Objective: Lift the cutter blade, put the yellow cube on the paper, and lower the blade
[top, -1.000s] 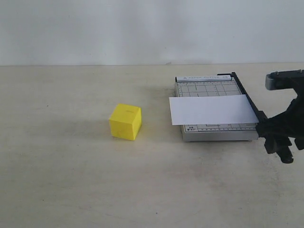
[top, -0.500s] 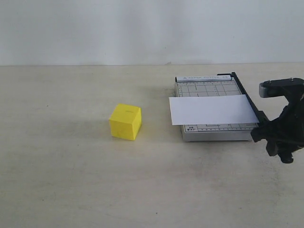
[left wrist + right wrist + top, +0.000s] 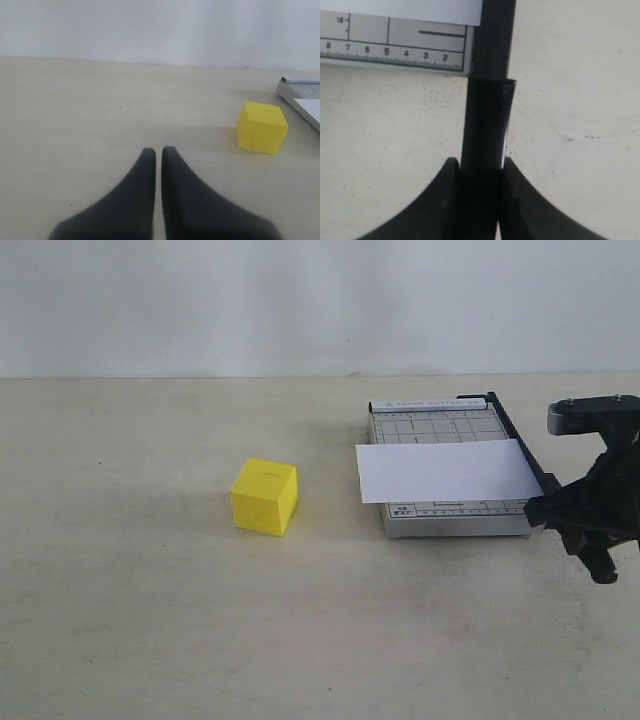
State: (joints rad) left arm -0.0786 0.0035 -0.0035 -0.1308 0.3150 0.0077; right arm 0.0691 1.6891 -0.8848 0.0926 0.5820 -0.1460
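Note:
The yellow cube [image 3: 264,496] stands on the table left of the grey gridded cutter base [image 3: 440,425]. The white paper [image 3: 445,470] lies across that base. The cutter blade [image 3: 520,445] lies flat along the base's right edge. In the right wrist view its thick black handle [image 3: 487,120] runs between my right gripper's fingers. My right gripper [image 3: 548,510] is shut on this handle at the base's near right corner, both fingers pressing its sides. In the left wrist view my left gripper [image 3: 158,150] is shut and empty, with the cube [image 3: 261,127] ahead and to one side.
The beige table [image 3: 150,620] stretches wide to the left and front of the cube. A white wall rises behind the table. The base's ruler edge [image 3: 395,57] shows in the right wrist view.
My right gripper's jaws have closed in from wide apart onto the blade handle, and the gripper has shifted slightly. The cube, paper and blade have not moved.

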